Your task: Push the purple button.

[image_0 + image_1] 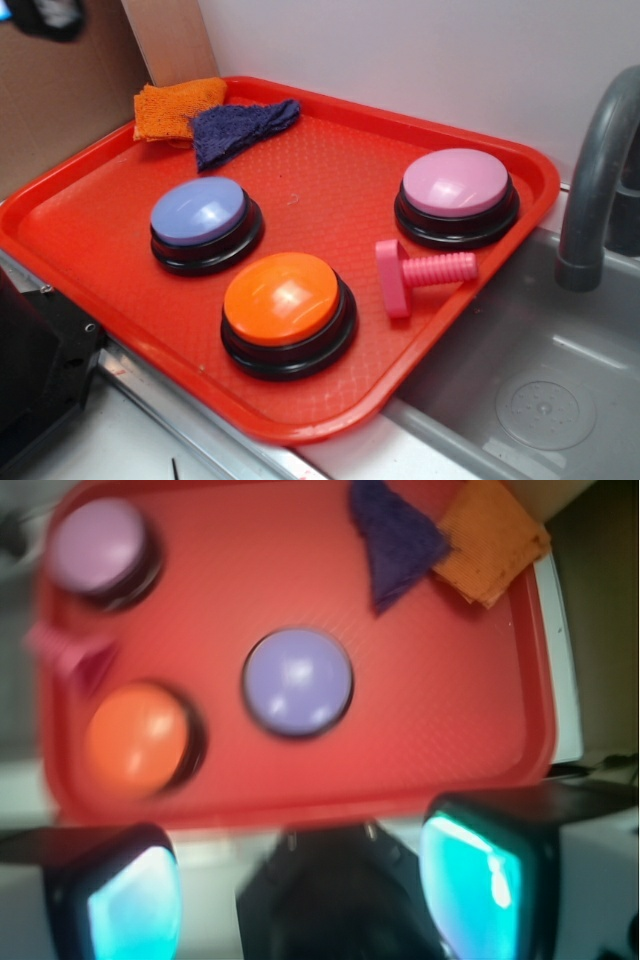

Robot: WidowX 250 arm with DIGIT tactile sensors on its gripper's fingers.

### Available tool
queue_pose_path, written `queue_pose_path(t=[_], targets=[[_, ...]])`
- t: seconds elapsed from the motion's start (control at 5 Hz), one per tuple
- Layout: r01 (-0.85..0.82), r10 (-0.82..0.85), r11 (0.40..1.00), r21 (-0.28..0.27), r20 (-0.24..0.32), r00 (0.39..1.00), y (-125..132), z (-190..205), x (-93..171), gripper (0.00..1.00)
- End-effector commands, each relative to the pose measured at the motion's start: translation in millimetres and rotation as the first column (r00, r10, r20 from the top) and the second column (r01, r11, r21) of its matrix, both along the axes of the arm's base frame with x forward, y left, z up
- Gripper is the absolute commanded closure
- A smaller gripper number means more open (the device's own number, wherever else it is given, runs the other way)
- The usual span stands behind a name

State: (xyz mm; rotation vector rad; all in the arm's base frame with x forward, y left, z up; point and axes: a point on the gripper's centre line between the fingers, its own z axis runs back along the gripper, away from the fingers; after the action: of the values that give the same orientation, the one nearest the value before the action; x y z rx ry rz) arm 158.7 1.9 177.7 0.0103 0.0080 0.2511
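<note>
The purple button [198,211] is a periwinkle dome on a black ring, standing on the left half of a red tray [300,425]. In the wrist view the purple button [297,681] sits near the middle of the tray [470,680], well away from the camera. My gripper [305,890] is open, its two cyan-padded fingers [480,880] wide apart with nothing between them. It hovers over the near rim of the tray, short of the button. In the exterior view I cannot make the gripper out.
An orange button [283,297] stands near the tray's front and a pink-lilac button [455,183] at its right. A pink plastic bolt [420,272] lies between them. Orange cloth [172,107] and purple cloth [240,127] lie at the back. A sink [540,380] and faucet [600,170] are on the right.
</note>
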Motion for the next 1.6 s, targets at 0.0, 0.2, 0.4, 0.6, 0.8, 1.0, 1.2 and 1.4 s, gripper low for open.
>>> queue_pose_path(t=[0.0, 0.2, 0.4, 0.6, 0.8, 1.0, 1.2, 1.4], targets=[[0.042, -0.044, 0.998, 0.044, 0.048, 0.998, 8.8, -50.6, 35.2, 0.00], [0.194, -0.195, 0.981, 0.024, 0.066, 0.979, 3.8, -75.0, 39.3, 0.00], [0.306, -0.308, 0.951, 0.031, 0.057, 0.950, -1.2, -87.4, 35.7, 0.00], [0.358, -0.360, 0.932, 0.049, 0.039, 0.932, -4.2, -100.4, 34.8, 0.00], [0.389, -0.390, 0.920, 0.056, 0.012, 0.921, -5.2, -110.4, 35.4, 0.00], [0.398, -0.399, 0.916, 0.055, 0.009, 0.917, -9.1, -112.1, 34.0, 0.00], [0.397, -0.398, 0.916, 0.061, 0.003, 0.917, -10.2, -112.5, 33.1, 0.00], [0.403, -0.403, 0.912, 0.071, -0.017, 0.915, -7.0, -117.8, 33.3, 0.00]])
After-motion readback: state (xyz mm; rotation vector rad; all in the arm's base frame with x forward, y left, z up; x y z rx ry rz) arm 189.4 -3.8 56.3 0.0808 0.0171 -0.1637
